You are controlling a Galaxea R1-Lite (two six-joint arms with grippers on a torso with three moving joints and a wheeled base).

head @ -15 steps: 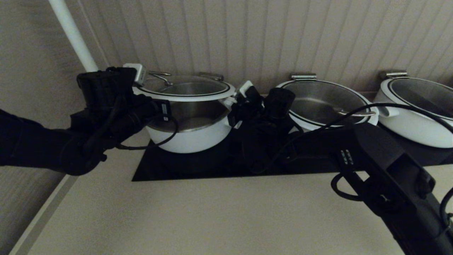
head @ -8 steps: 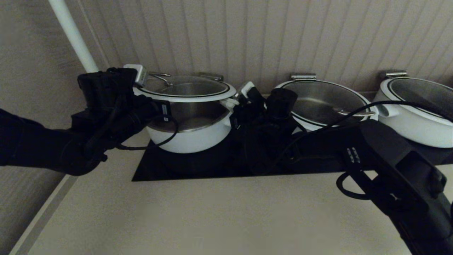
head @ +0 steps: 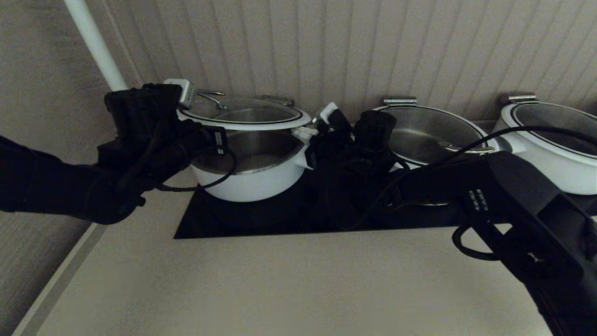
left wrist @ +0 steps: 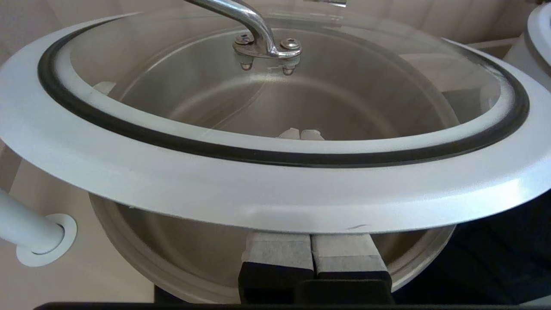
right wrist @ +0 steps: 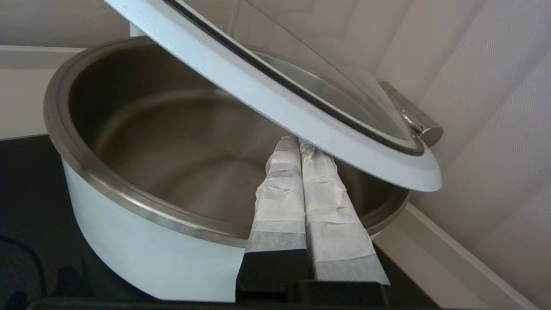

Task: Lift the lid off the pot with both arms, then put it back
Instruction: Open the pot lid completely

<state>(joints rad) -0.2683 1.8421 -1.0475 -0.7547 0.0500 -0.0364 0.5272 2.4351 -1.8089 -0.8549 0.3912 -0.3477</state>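
Observation:
A white pot (head: 247, 179) with a steel inside stands on the left of the black cooktop (head: 280, 219). Its glass lid (head: 242, 116), white-rimmed with a metal handle, is held above the pot's rim, leaving a gap. My left gripper (head: 191, 125) is shut, its fingers pressed together under the lid's left rim. The left wrist view shows that gripper (left wrist: 311, 241) beneath the lid (left wrist: 258, 189). My right gripper (head: 305, 133) is shut under the right rim. The right wrist view shows it (right wrist: 299, 144) reaching over the pot (right wrist: 129, 224) and beneath the lid (right wrist: 275, 99).
Two more white pots with glass lids stand to the right (head: 429, 135) (head: 550, 140). A ribbed wall rises just behind the pots. A white pipe (head: 93, 42) runs up at the back left. The beige counter (head: 280, 289) lies in front.
Both grippers have moved a little, and the lid has risen slightly with them, widening the gap above the pot.

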